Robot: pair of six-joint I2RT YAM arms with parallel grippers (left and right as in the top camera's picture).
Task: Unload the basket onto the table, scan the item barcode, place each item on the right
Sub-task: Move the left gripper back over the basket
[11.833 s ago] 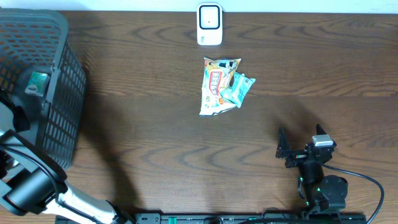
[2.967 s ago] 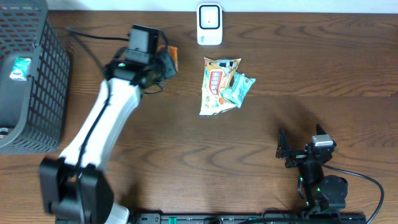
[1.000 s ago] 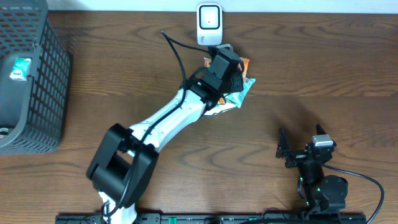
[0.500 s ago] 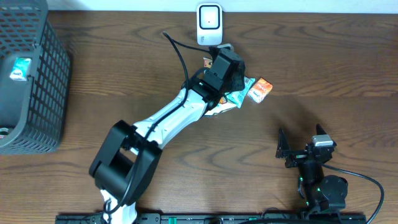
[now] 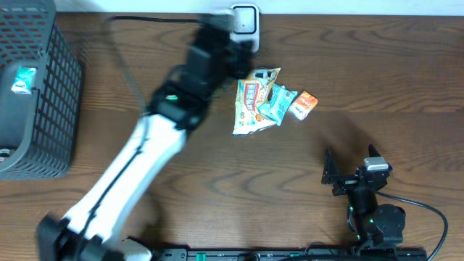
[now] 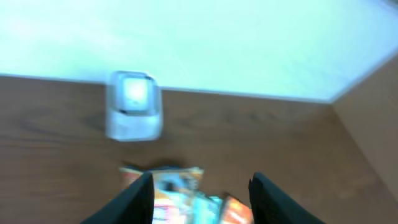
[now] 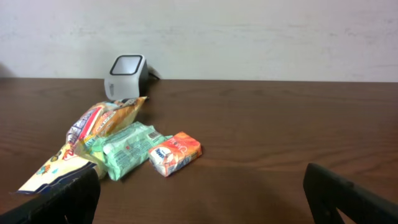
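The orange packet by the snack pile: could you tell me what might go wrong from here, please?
The orange packet lies tight beside the green packet, so a later grasp might catch both. The open left gripper hangs high above the scanner, well clear of it.

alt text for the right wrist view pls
Three snack packs lie close together on a dark wooden table: a long bag, a green pack and a small orange pack at the right end. A scanner stands behind them by a pale wall. The right gripper, jaws open, frames the bottom corners.
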